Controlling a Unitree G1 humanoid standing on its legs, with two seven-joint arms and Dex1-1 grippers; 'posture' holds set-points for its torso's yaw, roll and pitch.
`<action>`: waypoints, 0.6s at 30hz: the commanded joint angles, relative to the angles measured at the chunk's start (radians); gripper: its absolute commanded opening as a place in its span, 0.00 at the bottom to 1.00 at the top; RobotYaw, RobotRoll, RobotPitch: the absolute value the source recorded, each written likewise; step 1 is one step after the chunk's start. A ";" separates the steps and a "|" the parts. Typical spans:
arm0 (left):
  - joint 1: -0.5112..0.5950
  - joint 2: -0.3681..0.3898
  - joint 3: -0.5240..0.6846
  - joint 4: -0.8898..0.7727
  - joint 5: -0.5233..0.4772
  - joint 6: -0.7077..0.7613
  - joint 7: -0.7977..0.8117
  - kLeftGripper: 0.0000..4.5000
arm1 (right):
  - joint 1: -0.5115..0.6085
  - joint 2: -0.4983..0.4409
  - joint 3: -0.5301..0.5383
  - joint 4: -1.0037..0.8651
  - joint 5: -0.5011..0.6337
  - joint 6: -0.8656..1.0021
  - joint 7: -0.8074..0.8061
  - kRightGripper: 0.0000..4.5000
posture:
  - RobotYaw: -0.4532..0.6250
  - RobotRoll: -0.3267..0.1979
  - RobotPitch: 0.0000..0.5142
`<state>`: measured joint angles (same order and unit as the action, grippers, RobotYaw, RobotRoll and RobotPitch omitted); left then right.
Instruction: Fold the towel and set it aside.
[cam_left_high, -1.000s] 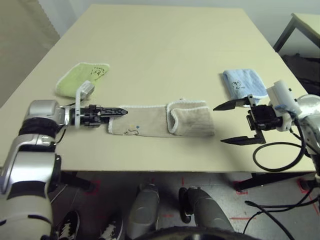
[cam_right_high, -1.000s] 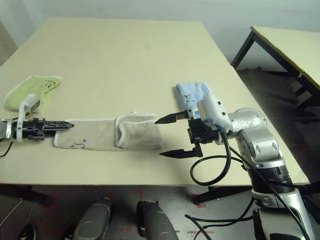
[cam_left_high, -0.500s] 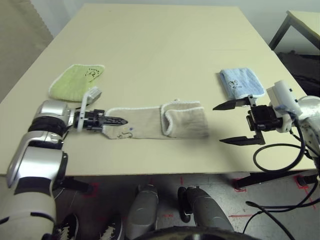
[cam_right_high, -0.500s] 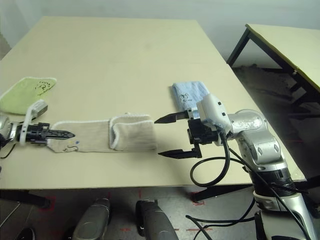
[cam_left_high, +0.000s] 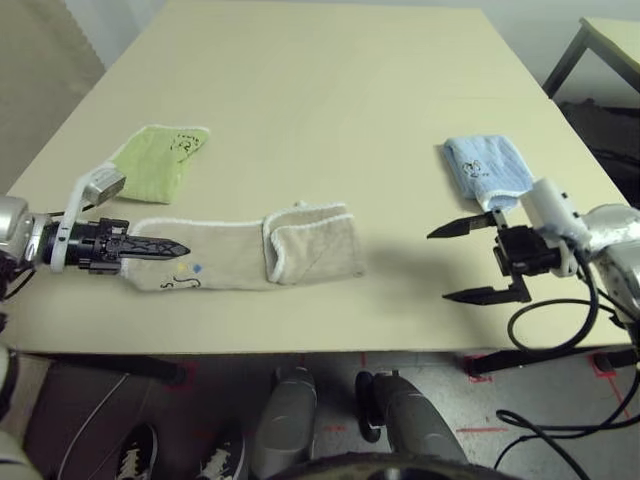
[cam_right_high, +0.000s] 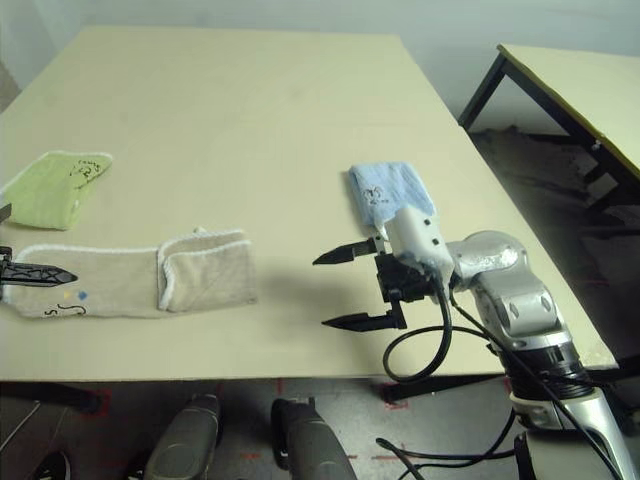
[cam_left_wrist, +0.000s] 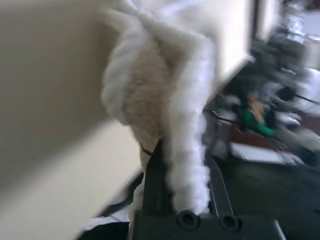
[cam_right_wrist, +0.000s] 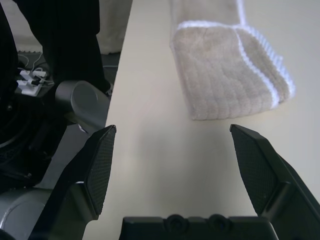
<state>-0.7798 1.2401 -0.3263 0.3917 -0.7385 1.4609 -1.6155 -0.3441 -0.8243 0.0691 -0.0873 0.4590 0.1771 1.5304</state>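
Observation:
The beige towel (cam_left_high: 250, 255) lies as a long strip near the table's front edge, its right end folded back over itself into a thicker flap. My left gripper (cam_left_high: 178, 249) lies low at the strip's left end, shut on the towel there. In the left wrist view the towel's white-edged cloth (cam_left_wrist: 165, 95) is bunched between the black fingers. My right gripper (cam_left_high: 438, 266) hovers open to the right of the towel, well clear of it. The right wrist view shows the folded end (cam_right_wrist: 230, 65) ahead of its spread fingers.
A folded lime-green towel (cam_left_high: 155, 160) lies behind my left gripper. A folded light-blue towel (cam_left_high: 487, 170) lies just behind my right gripper. The table (cam_left_high: 320, 90) stretches bare behind them. A second table (cam_right_high: 580, 80) stands off to the right.
My left gripper has shut on the towel's left end and pulled the whole towel leftward along the front edge. The right gripper stays open, now farther from the towel.

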 joint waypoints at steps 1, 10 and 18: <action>-0.075 -0.028 0.043 -0.054 -0.071 0.116 0.010 0.01 | 0.039 -0.003 0.018 -0.027 -0.010 -0.012 0.000 1.00 | 0.52 0.62 0.32; -0.137 -0.302 0.164 -0.033 -0.042 0.153 0.299 0.01 | 0.105 0.001 -0.009 -0.102 0.017 0.004 -0.065 1.00 | 0.48 0.62 0.32; -0.133 -0.528 0.320 0.020 -0.049 0.154 0.579 0.01 | 0.154 -0.009 -0.030 -0.149 0.033 0.015 -0.103 1.00 | 0.46 0.62 0.31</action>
<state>-0.9061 0.7215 -0.0340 0.3990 -0.7797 1.6029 -1.0837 -0.2034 -0.8246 0.0535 -0.2211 0.4797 0.1890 1.4310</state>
